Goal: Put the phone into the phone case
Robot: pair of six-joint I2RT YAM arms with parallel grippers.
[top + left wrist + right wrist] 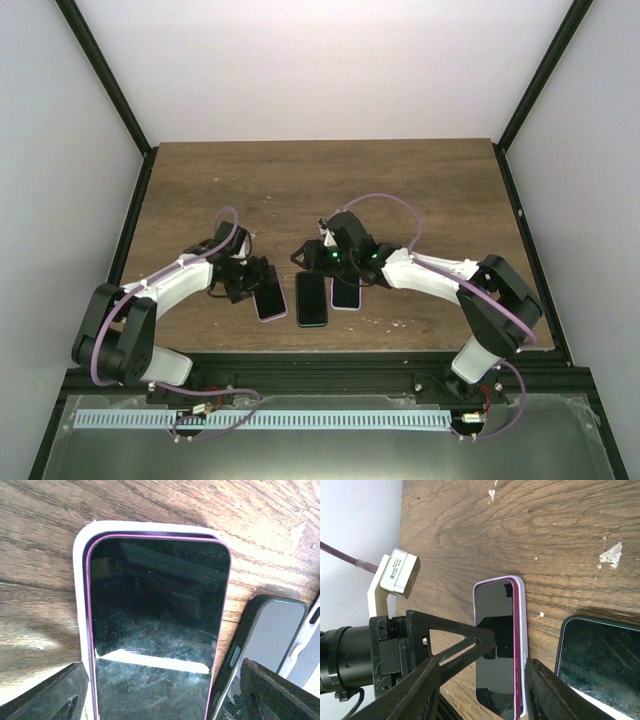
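Looks like the seating step: phone (157, 615) lying screen-up inside the case (78, 605) near the front of the table (300, 180), left of centre, with rim showing wide along one long edge and hardly along the other. Left tool (162, 663) spread open astride its far end; right tool (305, 256) open too, hanging just far of the dark phone (260, 640) alongside. Next, probably: press the proud edge down flush, steadying the case against sliding into the dark phone.

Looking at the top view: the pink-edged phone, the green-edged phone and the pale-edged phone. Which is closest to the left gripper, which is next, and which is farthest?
1. the pink-edged phone, leftmost, right at the left gripper.
2. the green-edged phone, in the middle.
3. the pale-edged phone, on the right.
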